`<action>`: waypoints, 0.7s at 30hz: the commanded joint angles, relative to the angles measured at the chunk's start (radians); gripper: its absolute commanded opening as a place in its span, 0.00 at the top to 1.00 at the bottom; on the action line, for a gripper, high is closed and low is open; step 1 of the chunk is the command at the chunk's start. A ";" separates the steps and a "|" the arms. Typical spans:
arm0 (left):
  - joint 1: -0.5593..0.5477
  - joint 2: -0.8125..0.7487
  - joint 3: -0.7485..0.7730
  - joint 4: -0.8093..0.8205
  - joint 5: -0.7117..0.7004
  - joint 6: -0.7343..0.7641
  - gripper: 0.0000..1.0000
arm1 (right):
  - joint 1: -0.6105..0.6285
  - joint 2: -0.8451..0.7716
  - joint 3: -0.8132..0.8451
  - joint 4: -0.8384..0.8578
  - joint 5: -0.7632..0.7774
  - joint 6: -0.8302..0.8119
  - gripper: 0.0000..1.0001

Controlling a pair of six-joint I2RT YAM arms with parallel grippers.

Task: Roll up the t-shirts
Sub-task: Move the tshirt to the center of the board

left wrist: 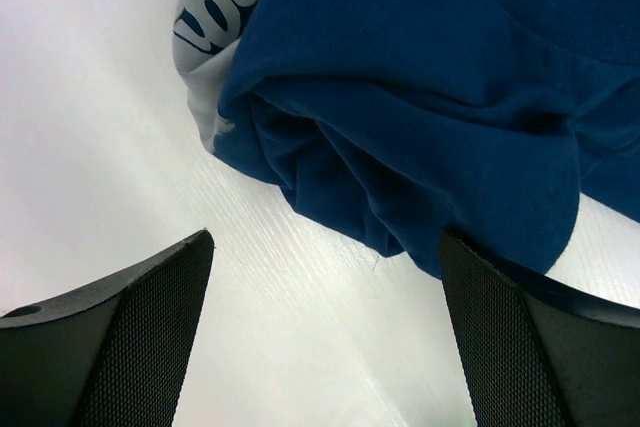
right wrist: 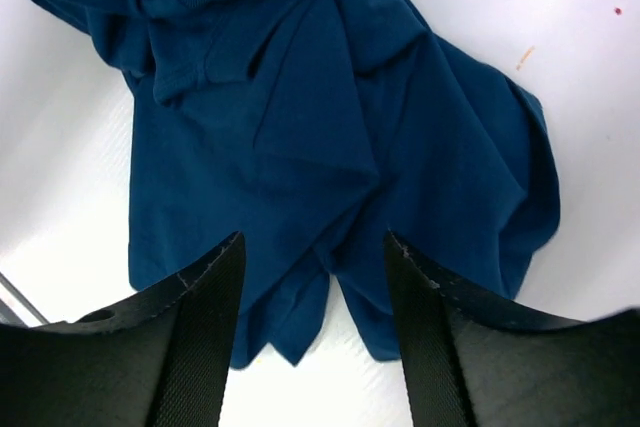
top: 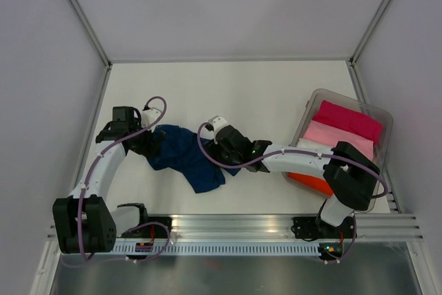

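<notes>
The left gripper (top: 150, 141) was found released beside the navy tee (top: 188, 159), which lay crumpled mid-table, unrolled. The right gripper (top: 228, 151) was held parted above it, grasping nothing. In the bin (top: 314, 96) the other tees (top: 342, 126) were stacked; rolling was judged barely begun.

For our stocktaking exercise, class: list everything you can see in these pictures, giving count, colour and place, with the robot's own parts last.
navy tee: one, dark blue with a pale print, crumpled on the table between the grippers
bin: one, clear plastic, right side of the table
binned tees: four, magenta, pale pink, white, orange-red, side by side in the bin
table: one, white, under everything
left gripper: one, black, open, at the tee's left end
right gripper: one, black, open, over the tee's right part
</notes>
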 commanded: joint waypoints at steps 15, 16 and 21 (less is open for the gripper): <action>-0.092 0.019 -0.078 0.111 0.122 -0.021 0.28 | 0.007 0.052 0.049 0.318 -0.095 0.284 0.52; -0.092 0.025 -0.076 0.123 0.113 -0.034 0.52 | 0.007 0.062 0.040 0.344 -0.107 0.314 0.53; -0.092 -0.033 -0.056 0.129 0.132 -0.066 0.98 | 0.040 0.127 0.080 0.421 -0.087 0.426 0.54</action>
